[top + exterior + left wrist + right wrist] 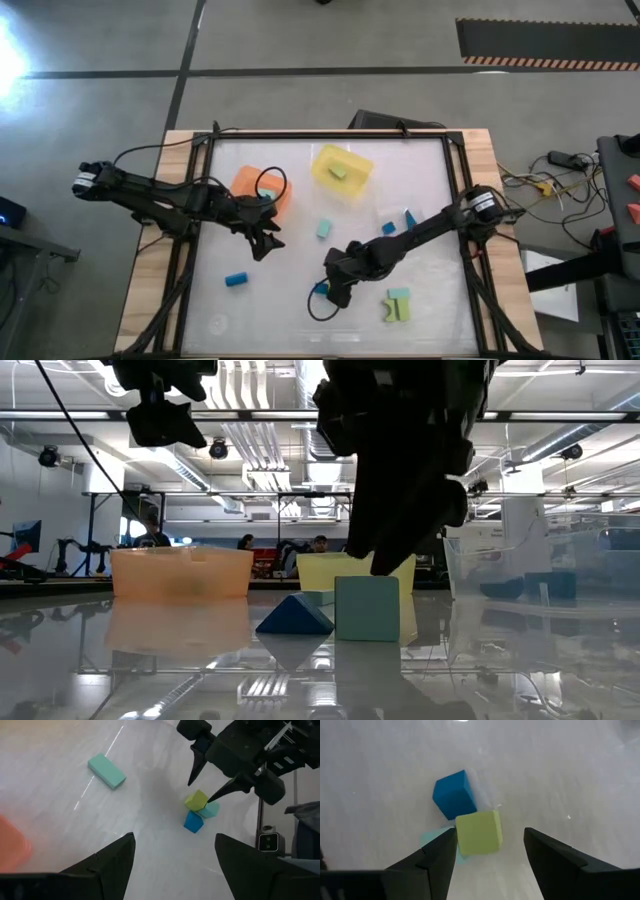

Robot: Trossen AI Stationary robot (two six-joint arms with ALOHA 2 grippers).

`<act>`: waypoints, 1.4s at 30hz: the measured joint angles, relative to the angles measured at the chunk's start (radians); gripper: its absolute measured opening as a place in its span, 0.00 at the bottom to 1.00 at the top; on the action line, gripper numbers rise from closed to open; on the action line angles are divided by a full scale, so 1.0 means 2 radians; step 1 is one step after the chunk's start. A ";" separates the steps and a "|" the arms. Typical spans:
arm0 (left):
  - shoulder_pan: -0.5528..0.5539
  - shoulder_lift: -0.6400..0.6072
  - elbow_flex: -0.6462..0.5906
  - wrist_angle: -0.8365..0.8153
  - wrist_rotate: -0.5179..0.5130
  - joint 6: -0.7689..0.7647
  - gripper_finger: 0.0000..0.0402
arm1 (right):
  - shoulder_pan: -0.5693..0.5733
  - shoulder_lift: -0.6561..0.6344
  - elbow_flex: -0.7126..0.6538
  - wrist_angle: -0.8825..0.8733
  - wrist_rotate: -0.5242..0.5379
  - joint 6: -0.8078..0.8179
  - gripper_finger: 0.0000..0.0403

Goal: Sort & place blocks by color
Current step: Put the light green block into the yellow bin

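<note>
The right end effector (490,852) hung low over the counter (300,300) near its front edge, fingers spread wide and holding nothing. Between them sat a yellow-green cube (478,832), touching a blue triangular block, with a teal block (211,810) tucked just beside; the straddle suggested the yellow-green cube was the intended pick. The left end effector (172,862) hovered wide and empty by the orange tray (262,190) toward the counter's left side, apparently waiting clear. The yellow tray (341,172) near the far edge already held a block. Other blocks lay scattered: a blue bar (236,280) front-left, a teal one (325,229) mid-counter.
</note>
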 joint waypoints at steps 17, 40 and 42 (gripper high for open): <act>0.000 0.000 0.000 0.000 -0.001 -0.004 0.64 | -0.018 0.019 0.001 -0.006 0.013 0.007 0.55; 0.000 0.000 0.000 0.001 -0.011 -0.003 0.64 | -0.019 -0.003 -0.001 0.005 0.005 -0.031 0.55; 0.000 0.000 0.000 0.001 -0.012 0.000 0.64 | -0.019 -0.003 -0.002 0.007 0.011 -0.036 0.55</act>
